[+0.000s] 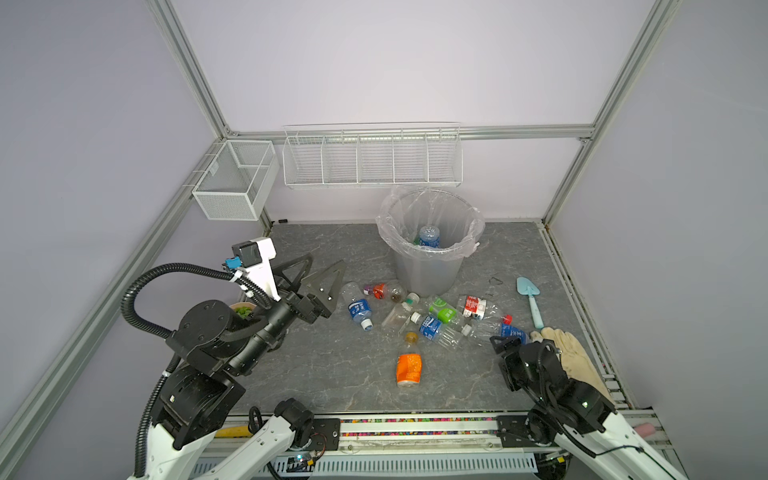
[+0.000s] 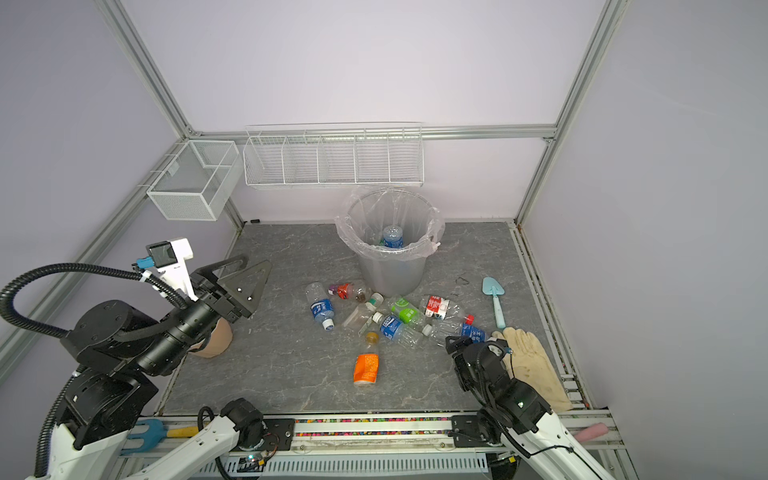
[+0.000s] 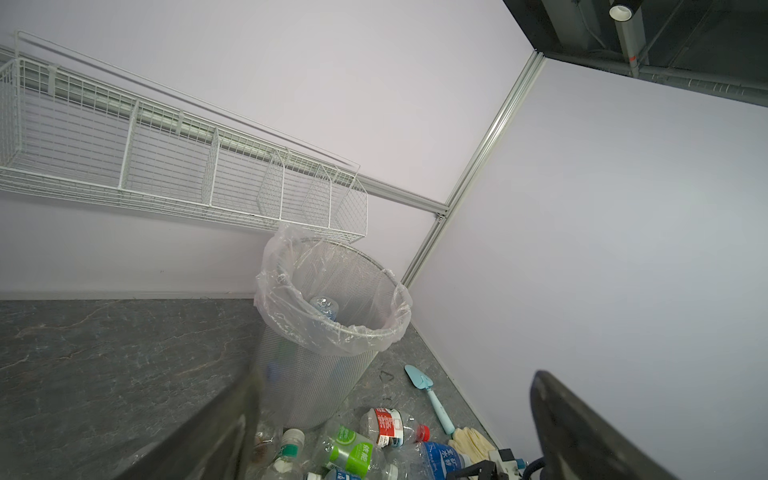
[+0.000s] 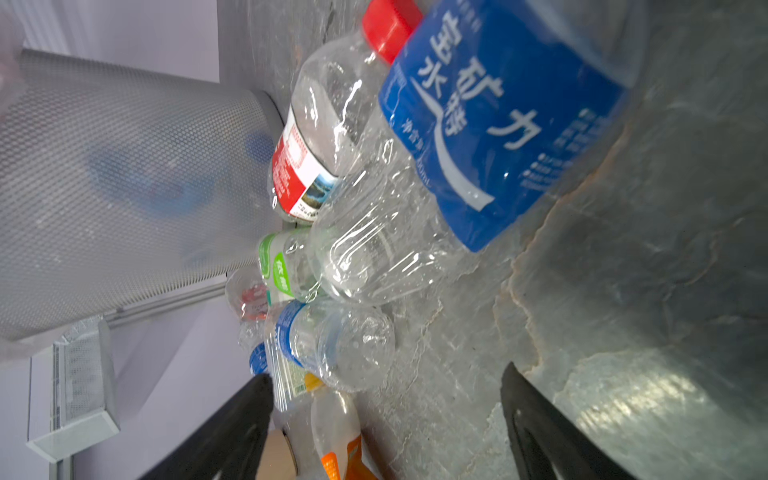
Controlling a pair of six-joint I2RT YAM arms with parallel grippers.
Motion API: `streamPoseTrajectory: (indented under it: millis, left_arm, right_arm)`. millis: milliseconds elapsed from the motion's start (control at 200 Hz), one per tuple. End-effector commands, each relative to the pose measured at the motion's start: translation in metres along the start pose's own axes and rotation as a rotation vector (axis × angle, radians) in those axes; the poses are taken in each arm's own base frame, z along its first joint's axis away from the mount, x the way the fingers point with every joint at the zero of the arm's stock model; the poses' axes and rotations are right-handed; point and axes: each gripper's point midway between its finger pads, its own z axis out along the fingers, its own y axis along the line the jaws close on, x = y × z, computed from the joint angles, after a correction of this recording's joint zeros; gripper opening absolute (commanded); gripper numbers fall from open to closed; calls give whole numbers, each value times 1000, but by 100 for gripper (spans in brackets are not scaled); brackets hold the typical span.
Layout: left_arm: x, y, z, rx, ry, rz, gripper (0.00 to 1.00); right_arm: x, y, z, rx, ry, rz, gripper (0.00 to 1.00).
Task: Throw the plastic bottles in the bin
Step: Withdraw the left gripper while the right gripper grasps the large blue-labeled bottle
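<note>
Bin (image 1: 428, 272) stands upright at rear of table (image 1: 332, 374), clear liner folded over its rim. One bottle (image 1: 429, 237) w/ blue label lies inside, seen in both top views. Something green shows beside it; can't ID.

Bottles (image 1: 430, 326) outside bin: approx nine, all on their sides, in a loose heap just in front of bin, several touching.
- Green bottle (image 1: 444, 309) and red bottle (image 1: 473, 307) lie side by side, front-right of bin.
- Left bottle (image 1: 359, 309), blue label, white cap, lies front-left of bin at edge of heap.
- Orange bottle (image 1: 409, 368) lies apart from heap, furthest forward of bin.
- Blue bottle (image 4: 498, 124) lies furthest right-front of bin, just ahead of R gripper.

L gripper (image 1: 328, 259): jaws wide, nothing betw them. Held above table, left-front of bin, tips aimed toward bin. No contact w/ any bottle.

R gripper (image 4: 385, 374): jaws wide, nothing clamped. Low over table, front-right of bin, beside heap. Wrist view shows bare table and base of a clear bottle betw fingers (image 4: 536, 415), no grip.

Trowel (image 1: 530, 297) and glove (image 1: 573, 353) lie right-front of bin, beyond heap; glove is just beside R arm. Wire baskets (image 1: 372, 160) hang on wall above bin.
</note>
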Motion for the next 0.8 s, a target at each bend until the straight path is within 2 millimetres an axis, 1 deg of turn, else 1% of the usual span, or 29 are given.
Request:
streamPoseTrajectory:
  millis: [0,205,400,585,795]
  left_arm:
    - [10,6,-4,-17,27,-18,99]
    - [18,10,-13,-24,30,-37,99]
    - [29,17,-19,-37,45,-52,99]
    - [32,21,-27,-53,45,-53,99]
    - [33,23,-30,-62,47,-51,99]
  right_arm:
    - [-9,-4,8,-22,-60,147,89]
    - [-17,-14,16,-13,-116,198,88]
    - [-24,-17,20,-18,-162,226,88]
    - [-20,-24,29,2,-156,242,89]
    - [-21,-23,36,19,-171,240,89]
